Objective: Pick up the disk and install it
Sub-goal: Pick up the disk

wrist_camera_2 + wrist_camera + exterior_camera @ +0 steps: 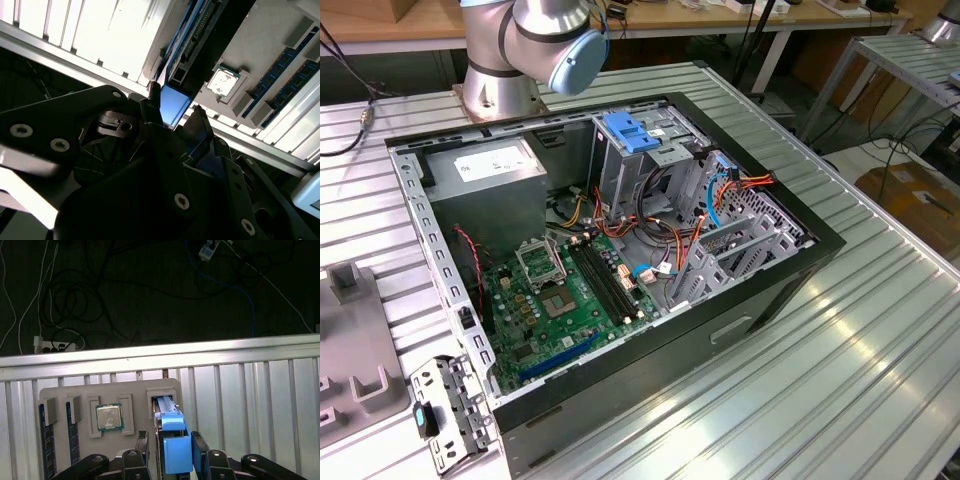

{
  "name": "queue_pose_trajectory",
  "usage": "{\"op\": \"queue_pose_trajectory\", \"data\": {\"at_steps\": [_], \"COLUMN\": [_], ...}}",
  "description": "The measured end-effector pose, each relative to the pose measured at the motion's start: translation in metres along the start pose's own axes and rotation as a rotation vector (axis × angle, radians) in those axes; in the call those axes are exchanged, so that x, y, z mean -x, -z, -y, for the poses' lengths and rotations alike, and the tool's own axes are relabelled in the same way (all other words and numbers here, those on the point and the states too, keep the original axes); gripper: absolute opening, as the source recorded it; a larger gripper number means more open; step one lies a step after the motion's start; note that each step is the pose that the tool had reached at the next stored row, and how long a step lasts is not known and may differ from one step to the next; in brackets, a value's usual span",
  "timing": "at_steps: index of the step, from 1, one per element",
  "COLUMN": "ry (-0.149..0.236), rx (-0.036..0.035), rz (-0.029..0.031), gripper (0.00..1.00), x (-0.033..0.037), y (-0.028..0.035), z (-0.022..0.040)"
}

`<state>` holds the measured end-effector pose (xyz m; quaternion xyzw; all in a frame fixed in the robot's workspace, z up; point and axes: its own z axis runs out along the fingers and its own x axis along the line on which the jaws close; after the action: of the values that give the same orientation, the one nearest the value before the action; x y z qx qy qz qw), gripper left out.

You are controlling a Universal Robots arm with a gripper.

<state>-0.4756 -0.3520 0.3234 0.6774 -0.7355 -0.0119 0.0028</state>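
The disk [172, 440] is seen in both wrist views standing on edge in a slot of a grey parts holder [135, 390]. It is kept upright there so that its blue-railed end is offered upward for grasping. The gripper [171, 438] is placed astride that blue end, one side to each face of the disk. The disk is only bracketed, not yet clamped. A processor chip [109, 416] and memory modules [45, 440] are held in neighbouring recesses of the holder.

In the exterior view, the open computer case [760, 300] is laid on its side on the ribbed worktop [840, 380], so its drive cage [635, 135] can be reached from above. The disk is judged not yet lifted, and installation not begun.
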Motion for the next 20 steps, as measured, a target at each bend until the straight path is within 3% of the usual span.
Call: {"op": "queue_pose_trajectory", "data": {"at_steps": [6,13,20], "ry": [0.000,0.000,0.001], "rx": [-0.0005,-0.0024,-0.0032], "rz": [0.0002,0.0002,0.0003], "gripper": [0.47,0.47,0.47], "x": [-0.0001,-0.0002,0.0026], "y": [-0.0015,-0.0186,-0.0212], "z": [0.0000,0.0001,0.0000]}}
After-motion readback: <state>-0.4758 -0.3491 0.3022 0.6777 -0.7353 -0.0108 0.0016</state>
